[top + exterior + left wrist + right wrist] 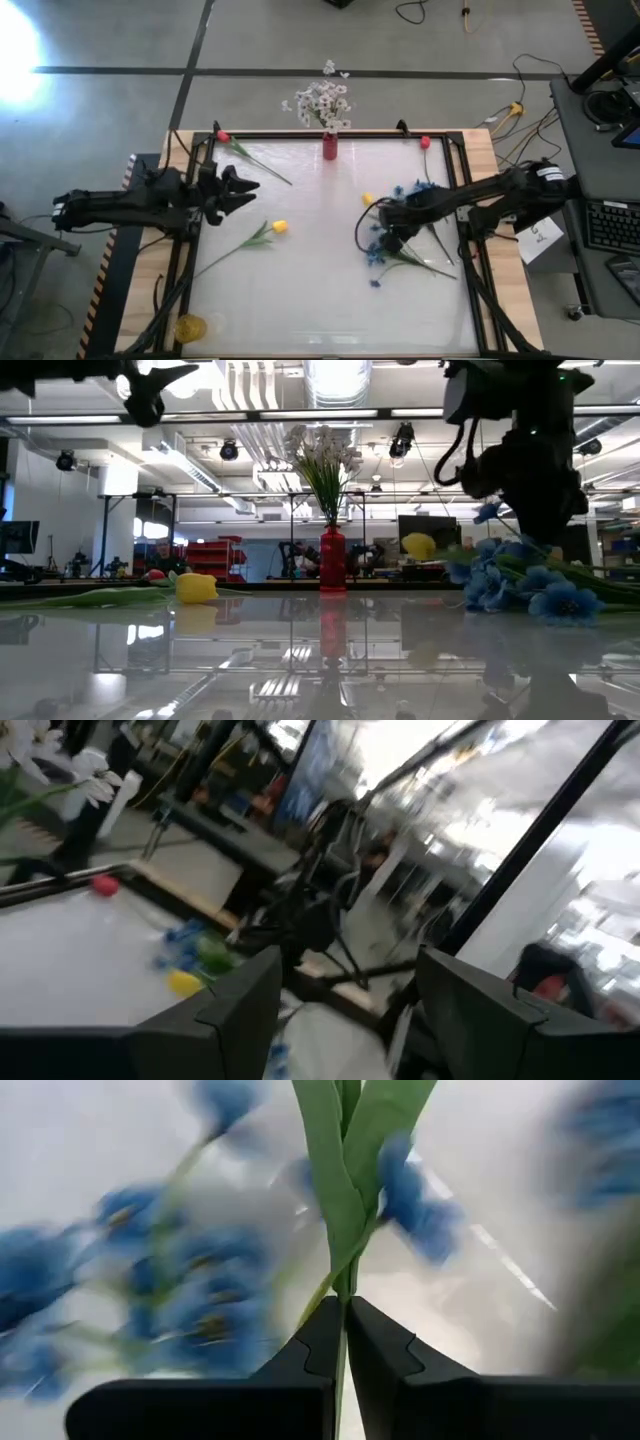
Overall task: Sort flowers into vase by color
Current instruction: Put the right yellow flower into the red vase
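Only the white flowers (322,100) stood in the red vase (330,147), while the right claw (345,1342) pinched a yellow flower (384,243) stem just above the tabletop (310,290), the left claw (243,188) wide.

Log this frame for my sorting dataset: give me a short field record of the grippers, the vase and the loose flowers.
right gripper: shut on yellow flower stem, over the table's right half
left gripper: open, raised over the left side, holding nothing
red vase: upright at the far edge, holds white flowers
blue flowers: lying by the right gripper
other yellow flower: lying left of centre
pink flowers: at far corners
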`<state>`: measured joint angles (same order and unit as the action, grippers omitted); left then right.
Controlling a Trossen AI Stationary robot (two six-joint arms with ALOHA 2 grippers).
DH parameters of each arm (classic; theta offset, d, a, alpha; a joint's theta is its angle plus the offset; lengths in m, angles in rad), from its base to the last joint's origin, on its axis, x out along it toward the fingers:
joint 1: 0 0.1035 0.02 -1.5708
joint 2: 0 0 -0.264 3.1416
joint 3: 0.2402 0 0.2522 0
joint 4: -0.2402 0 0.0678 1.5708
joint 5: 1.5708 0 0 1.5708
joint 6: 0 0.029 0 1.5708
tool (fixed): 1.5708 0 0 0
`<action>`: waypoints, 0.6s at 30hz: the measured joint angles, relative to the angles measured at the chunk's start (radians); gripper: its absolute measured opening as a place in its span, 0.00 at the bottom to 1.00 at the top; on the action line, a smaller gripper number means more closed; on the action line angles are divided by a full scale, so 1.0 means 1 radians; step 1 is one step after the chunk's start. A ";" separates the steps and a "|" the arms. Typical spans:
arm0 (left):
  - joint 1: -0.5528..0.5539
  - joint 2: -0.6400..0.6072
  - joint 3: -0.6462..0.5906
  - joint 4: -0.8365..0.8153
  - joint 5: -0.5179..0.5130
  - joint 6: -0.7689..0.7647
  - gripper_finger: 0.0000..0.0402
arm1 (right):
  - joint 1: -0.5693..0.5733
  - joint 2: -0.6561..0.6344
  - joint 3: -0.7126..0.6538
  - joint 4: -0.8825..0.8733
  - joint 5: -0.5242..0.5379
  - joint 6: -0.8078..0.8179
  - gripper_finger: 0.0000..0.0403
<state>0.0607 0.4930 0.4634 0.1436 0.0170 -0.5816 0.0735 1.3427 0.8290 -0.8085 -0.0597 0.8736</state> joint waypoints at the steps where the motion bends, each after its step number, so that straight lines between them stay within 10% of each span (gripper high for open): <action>1: 0.000 -0.002 0.044 -0.074 0.000 0.017 0.55 | 0.009 0.025 0.003 0.024 -0.043 -0.001 0.03; 10: 0.000 -0.021 0.364 -0.643 -0.064 0.101 0.55 | 0.122 0.254 0.121 0.056 -0.201 0.131 0.03; 18: 0.000 -0.047 0.362 -0.691 -0.140 0.137 0.55 | 0.202 0.292 0.193 -0.101 -0.235 0.233 0.07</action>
<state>0.0606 0.4458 0.8257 -0.5476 -0.1235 -0.4446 0.2752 1.6347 1.0217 -0.9096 -0.2948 1.1063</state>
